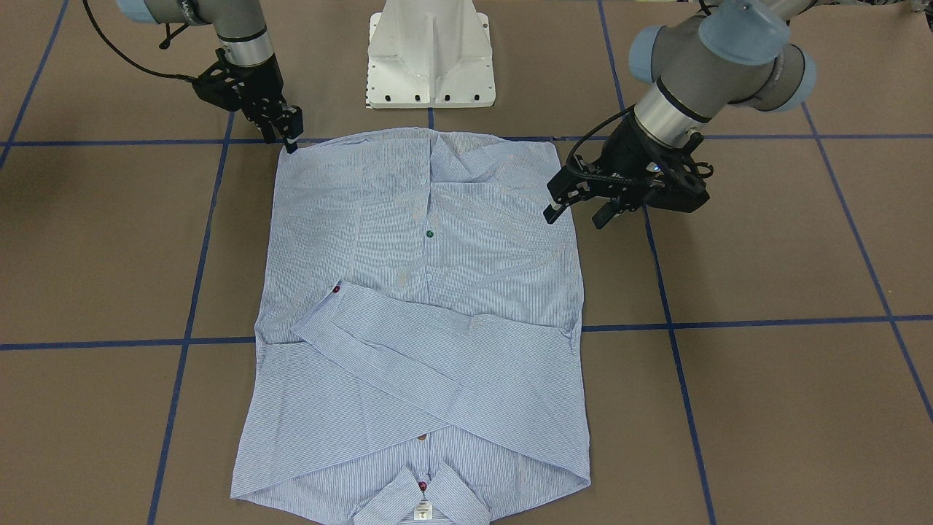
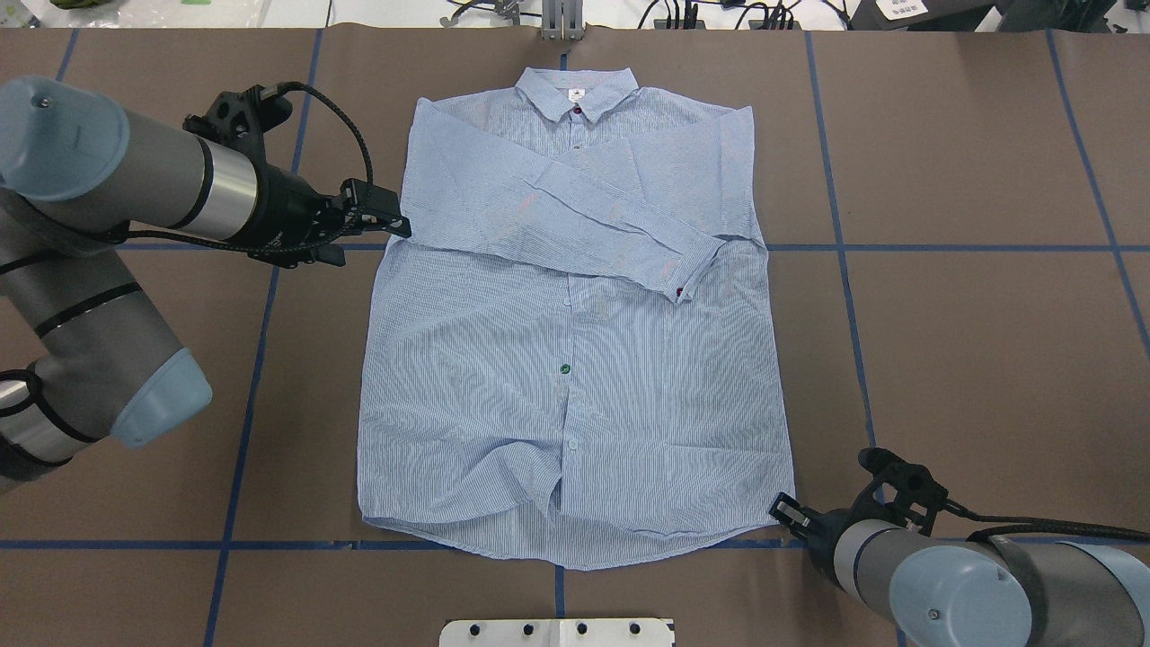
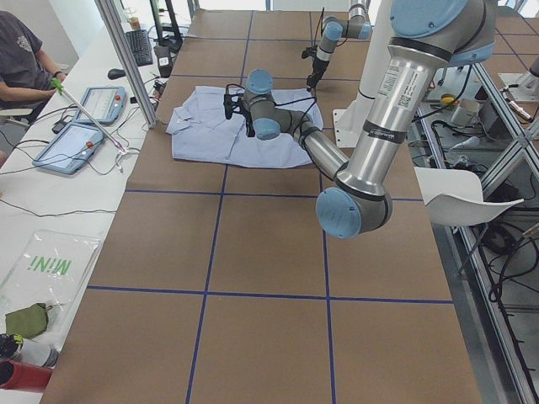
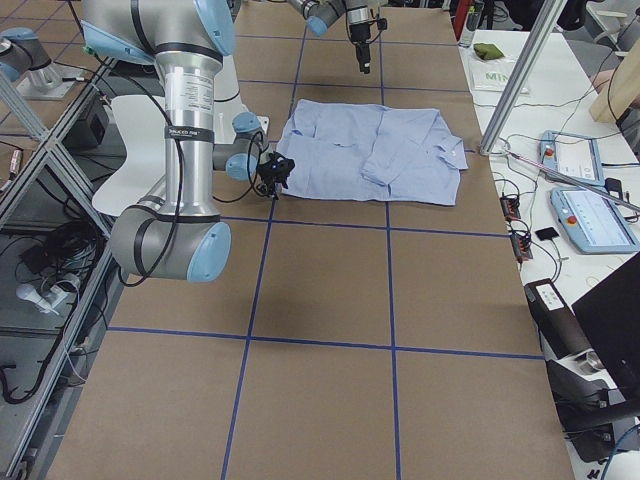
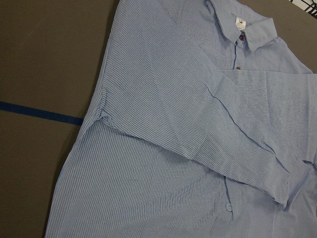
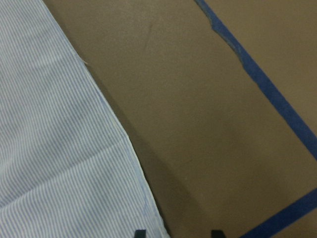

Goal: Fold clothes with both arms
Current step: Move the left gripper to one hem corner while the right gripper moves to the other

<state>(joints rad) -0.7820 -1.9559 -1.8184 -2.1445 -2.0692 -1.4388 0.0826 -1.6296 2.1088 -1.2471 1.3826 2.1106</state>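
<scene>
The light blue-and-white fine-striped button-up shirt (image 2: 575, 377) lies flat and front-up on the brown paper-covered bench (image 2: 943, 359). Its collar is on the side far from my base, and both sleeves are crossed over the chest.

My left jaws, on my silver-grey left arm (image 2: 153, 180), stand open and empty just beside the shirt's side edge, near the armpit. My right jaws, on my right arm (image 2: 952, 584), are also parted and hold nothing. They are low at the hem corner nearest my base, 1 tip over cloth and the other over bare bench.

Closing here, I judge I might pinch only the upper layer, or slip off the thin edge altogether. My 2 grasp points sit on opposite sides, so an uneven pull could twist the body. A quick lift could spill the loose sleeves off the chest.
</scene>
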